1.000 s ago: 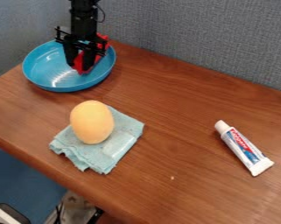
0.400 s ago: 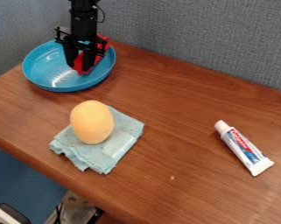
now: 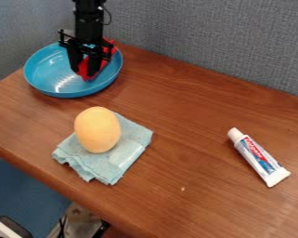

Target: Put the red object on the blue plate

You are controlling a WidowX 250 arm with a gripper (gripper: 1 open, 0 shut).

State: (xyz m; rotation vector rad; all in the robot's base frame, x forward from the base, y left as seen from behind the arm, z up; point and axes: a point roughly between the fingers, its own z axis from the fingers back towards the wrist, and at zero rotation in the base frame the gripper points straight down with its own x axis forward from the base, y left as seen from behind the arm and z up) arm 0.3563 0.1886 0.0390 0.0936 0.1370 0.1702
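Wooden worktop (image 3: 200, 112) seen from above and in front, against a grey textured wall, items listed from left to right. At far left, toward the back corner, a round, glossy blue plate (image 3: 45, 74) with a raised rim rests on the wood. A black robot arm descends vertically into it, and its gripper (image 3: 86, 67) points straight down over the right half of the dish, low inside the rim. The jaws are drawn in narrow around the red object (image 3: 99, 53), a small bright red block that shows on either side of the black fingers; the block therefore lies within the outline of the plate, gripped at the tool tip. Whether its lower end touches the plate's floor cannot be told from this view. Nearer the viewer and slightly to the right, well apart from the plate, a pale teal cloth (image 3: 123, 153) lies crumpled flat on the worktop, with an orange egg-shaped object (image 3: 97, 129) standing upright on its left part. Bare wood separates the cloth from the last item. At far right, on open wood, a white toothpaste tube (image 3: 258, 156) with red and blue print lies flat, running diagonally, its cap end pointing toward the back and left
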